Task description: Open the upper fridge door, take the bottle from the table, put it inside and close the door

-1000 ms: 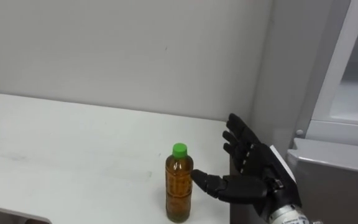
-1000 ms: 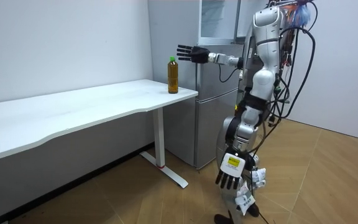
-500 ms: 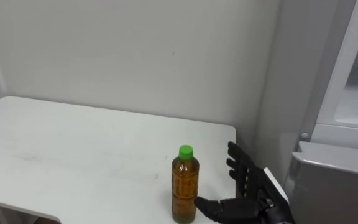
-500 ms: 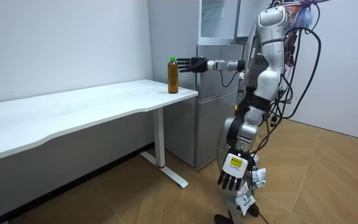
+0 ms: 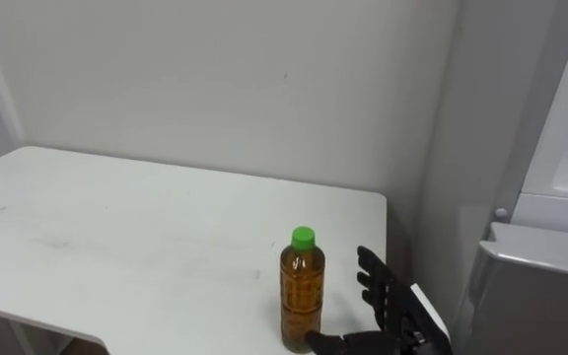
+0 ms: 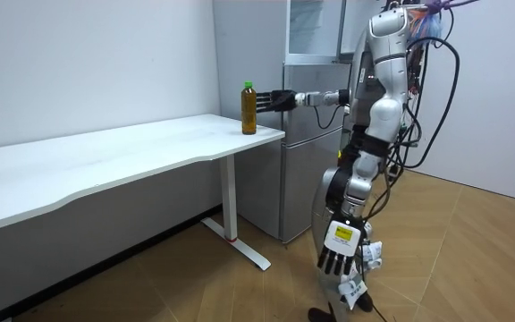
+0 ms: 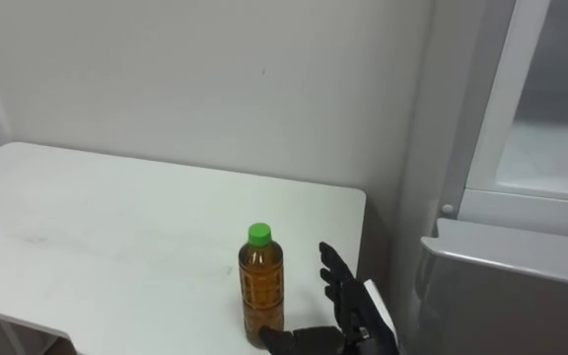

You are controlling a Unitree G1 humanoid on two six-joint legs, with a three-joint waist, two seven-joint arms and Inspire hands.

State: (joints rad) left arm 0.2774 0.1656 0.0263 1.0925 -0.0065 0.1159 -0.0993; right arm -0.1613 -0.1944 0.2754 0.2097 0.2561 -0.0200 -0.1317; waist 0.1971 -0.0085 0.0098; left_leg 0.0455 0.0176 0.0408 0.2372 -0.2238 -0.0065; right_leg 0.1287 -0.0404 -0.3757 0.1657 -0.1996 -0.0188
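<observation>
Closer now, right hand, fingers spread, flanks bottle on white table beside fridge.

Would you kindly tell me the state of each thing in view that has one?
bottle: upright on the table, capped, not gripped.
right hand: open, beside the bottle.
left hand: open, hanging at the robot's side.
upper fridge: open.
lower fridge door: shut.

Amber bottle, green cap, white counter.
Black right hand at near right; grey fridge far right.
</observation>
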